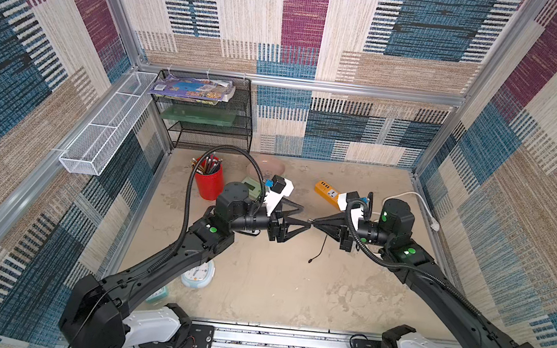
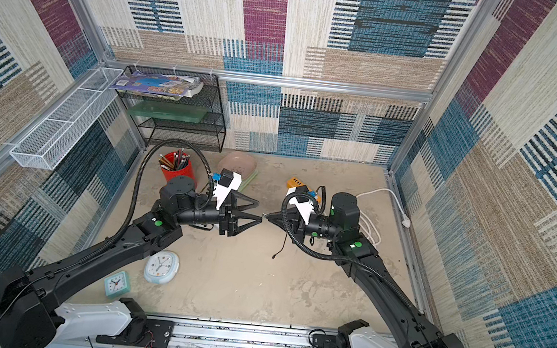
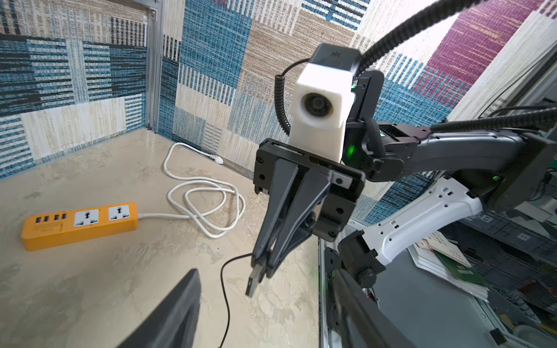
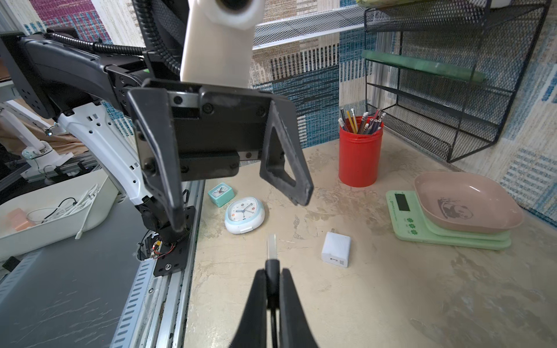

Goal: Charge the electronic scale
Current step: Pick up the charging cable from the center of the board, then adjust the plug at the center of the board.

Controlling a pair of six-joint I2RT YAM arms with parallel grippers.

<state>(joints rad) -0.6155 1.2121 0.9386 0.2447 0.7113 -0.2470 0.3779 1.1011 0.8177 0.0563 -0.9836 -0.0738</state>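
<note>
Since the right gripper is clamped on the USB plug of the black cable, likely to carry it alone, the left gripper faces it, jaws apart, and the electronic scale waits near the table's far-left corner

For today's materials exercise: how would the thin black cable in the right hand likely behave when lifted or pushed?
Probably floppy: below the right hand the black cable droops in a loose curve toward the table. Likely light: a fingertip pinch on its USB plug alone carries it. Pushed, the cord would probably buckle.
</note>
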